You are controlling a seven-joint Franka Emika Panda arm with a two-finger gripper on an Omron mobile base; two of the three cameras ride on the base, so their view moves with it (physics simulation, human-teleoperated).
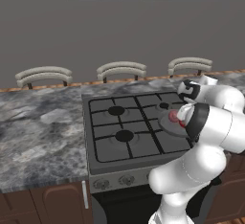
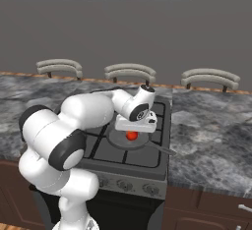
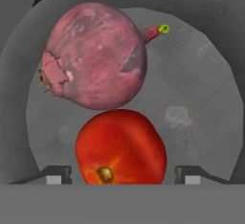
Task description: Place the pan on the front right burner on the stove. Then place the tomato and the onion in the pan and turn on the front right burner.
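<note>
Nearest the hand camera sits the tomato (image 3: 120,146), glossy and red, lying in the pan (image 3: 201,94) and touching the onion (image 3: 95,55) just beyond it. Both are in the pan's middle, over the stove's (image 1: 103,163) front right corner. The gripper (image 3: 123,174) hangs directly above with its fingertips (image 3: 57,174) spread wide on either side of the tomato, gripping nothing. I'd guess both balls are light, smooth and prone to roll, the tomato soft, so any regrasp should be across the widest part, gently. What seems left is the knob row (image 2: 133,187) along the stove's front edge: small, stiff and best pinched across its rim.
</note>
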